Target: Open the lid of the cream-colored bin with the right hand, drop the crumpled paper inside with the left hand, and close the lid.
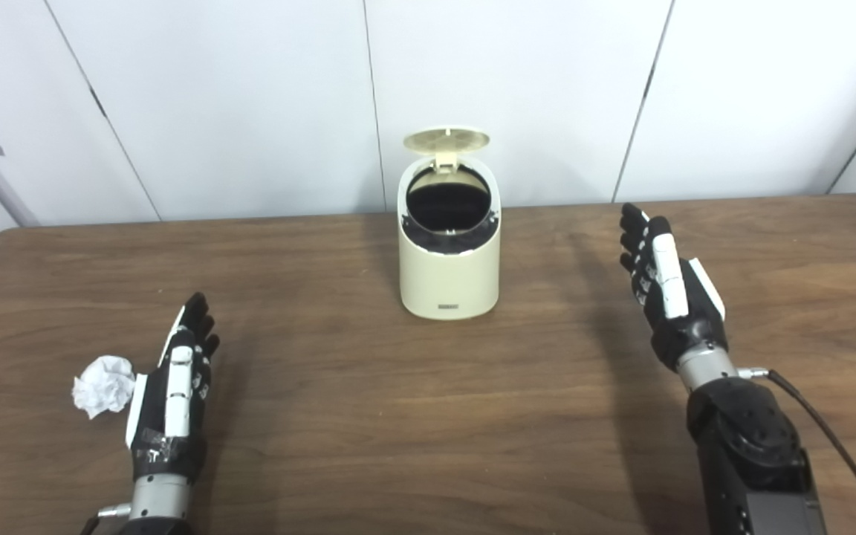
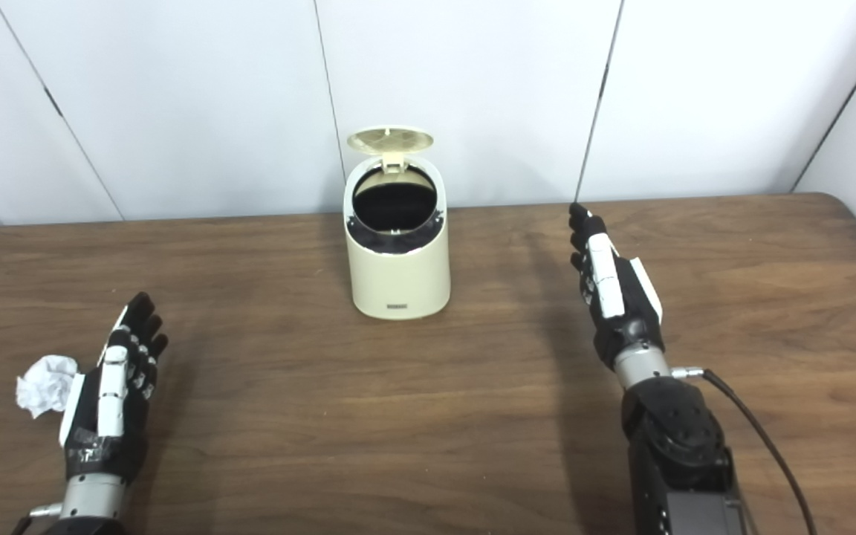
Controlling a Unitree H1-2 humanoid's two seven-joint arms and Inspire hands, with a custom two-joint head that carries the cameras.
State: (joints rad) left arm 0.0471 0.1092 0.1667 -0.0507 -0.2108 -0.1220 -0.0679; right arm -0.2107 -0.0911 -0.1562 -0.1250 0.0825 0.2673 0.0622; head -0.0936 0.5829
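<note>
A cream-colored bin (image 1: 449, 279) stands at the middle back of the wooden table, its round lid (image 1: 446, 140) tipped up and back, the dark inside showing. A white crumpled paper (image 1: 103, 385) lies on the table at the front left. My left hand (image 1: 175, 390) hovers just right of the paper, beside it, fingers stretched out and holding nothing. My right hand (image 1: 664, 279) hovers open to the right of the bin, well apart from it, fingers extended toward the back.
The brown wooden table (image 1: 428, 416) runs to a white panelled wall (image 1: 250, 96) behind the bin. A black cable (image 1: 822, 431) trails from my right wrist toward the front right.
</note>
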